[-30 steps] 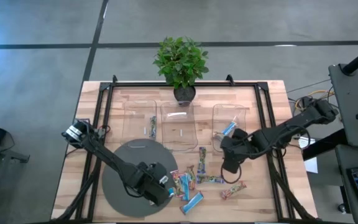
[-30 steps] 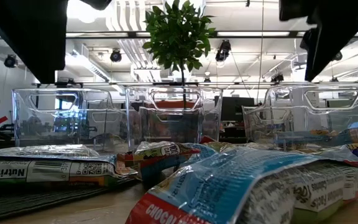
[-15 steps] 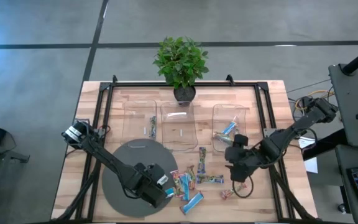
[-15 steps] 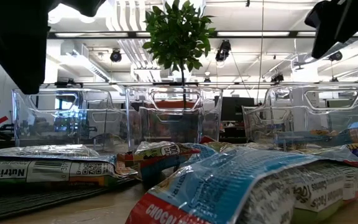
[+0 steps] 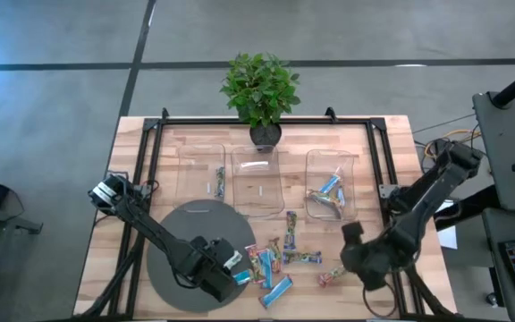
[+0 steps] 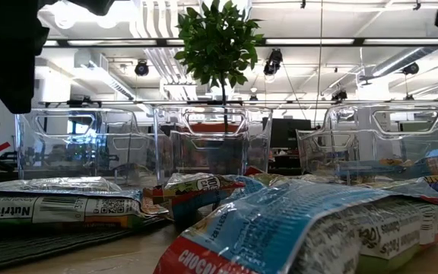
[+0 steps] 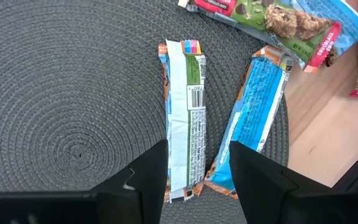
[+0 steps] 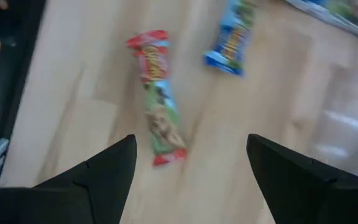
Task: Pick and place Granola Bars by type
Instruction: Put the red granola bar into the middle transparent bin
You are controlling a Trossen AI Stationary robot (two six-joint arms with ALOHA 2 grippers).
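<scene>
The Granola Bars (image 5: 275, 262) lie in shiny blue, green and red wrappers beside the round mat (image 5: 186, 234); left gripper (image 7: 197, 171) half-open, empty; right gripper (image 8: 191, 163) wide, empty; its bar (image 8: 158, 98) looks blurred.

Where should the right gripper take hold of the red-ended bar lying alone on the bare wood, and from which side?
Probably across its narrow middle, from straight above: the red-ended bar lies flat and apart from the others, and the open right gripper hangs over it.
</scene>
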